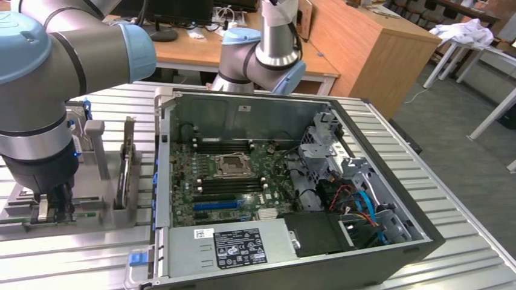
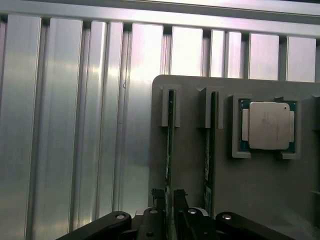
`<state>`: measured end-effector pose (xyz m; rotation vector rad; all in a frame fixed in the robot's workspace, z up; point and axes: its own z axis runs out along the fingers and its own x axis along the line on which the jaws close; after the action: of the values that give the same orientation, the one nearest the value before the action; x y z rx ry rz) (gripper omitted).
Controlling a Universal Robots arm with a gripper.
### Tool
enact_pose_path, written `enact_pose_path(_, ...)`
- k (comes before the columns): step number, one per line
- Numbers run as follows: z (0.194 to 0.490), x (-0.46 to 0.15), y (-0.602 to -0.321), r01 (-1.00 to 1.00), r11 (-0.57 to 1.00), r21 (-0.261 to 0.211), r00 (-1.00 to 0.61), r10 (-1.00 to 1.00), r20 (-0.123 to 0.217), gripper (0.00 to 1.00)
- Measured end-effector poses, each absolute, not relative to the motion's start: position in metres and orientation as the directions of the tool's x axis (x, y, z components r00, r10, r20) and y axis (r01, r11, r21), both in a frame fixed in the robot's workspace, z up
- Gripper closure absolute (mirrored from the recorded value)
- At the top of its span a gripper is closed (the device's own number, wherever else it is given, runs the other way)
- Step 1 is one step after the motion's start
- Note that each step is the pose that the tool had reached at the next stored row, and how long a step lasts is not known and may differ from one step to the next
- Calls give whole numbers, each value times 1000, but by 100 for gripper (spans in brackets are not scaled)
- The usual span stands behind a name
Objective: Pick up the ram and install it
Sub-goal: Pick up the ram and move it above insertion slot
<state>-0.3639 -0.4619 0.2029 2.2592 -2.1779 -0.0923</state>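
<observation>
Nearest to us, the gripper [image 2: 169, 200] straddles the ram [image 2: 170, 145], a thin green stick standing on edge in a slot of the grey holder [image 2: 195, 100]. We cannot tell whether it is clamped on the stick or only set around it. The ram is seated in its slot, so we judge the pick to be in hand and not finished.

To do it well, we think the grip should sit square across the stick's flat faces and centred on its length. The pull should run straight along the slot guides, so the board neither racks nor knocks its neighbour.

The holder carries a second stick [image 2: 210, 145] in the next slot, and just beyond that a CPU [image 2: 269, 125] lies flat in its pocket.

In the exterior view the holder stands at nine o'clock from the open computer case [image 1: 419, 241]. Inside lies the motherboard [image 1: 181, 181], with dark memory slots [image 1: 229, 147] at twelve and six o'clock of the CPU socket [image 1: 234, 163], which looks empty.
</observation>
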Motion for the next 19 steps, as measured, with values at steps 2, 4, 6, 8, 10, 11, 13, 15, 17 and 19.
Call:
enact_pose_path(2, 203, -364, -462, -998, -38, 42, 36, -999, -41, 78)
enact_pose_path(4, 203, -364, -462, -998, -38, 42, 36, -999, -41, 78)
enact_pose_path(6, 203, -364, -462, -998, -38, 42, 36, -999, -41, 78)
enact_pose_path(8, 203, -364, -462, -998, -38, 42, 36, -999, -41, 78)
enact_pose_path(10, 203, -364, -462, -998, -38, 42, 36, -999, -41, 78)
enact_pose_path(11, 203, -364, -462, -998, -38, 42, 36, -999, -41, 78)
enact_pose_path(13, 203, -364, -462, -998, -38, 42, 36, -999, -41, 78)
enact_pose_path(15, 203, -364, -462, -998, -38, 42, 36, -999, -41, 78)
enact_pose_path(17, 203, -364, -462, -998, -38, 42, 36, -999, -41, 78)
enact_pose_path(19, 203, -364, -462, -998, -38, 42, 36, -999, -41, 78)
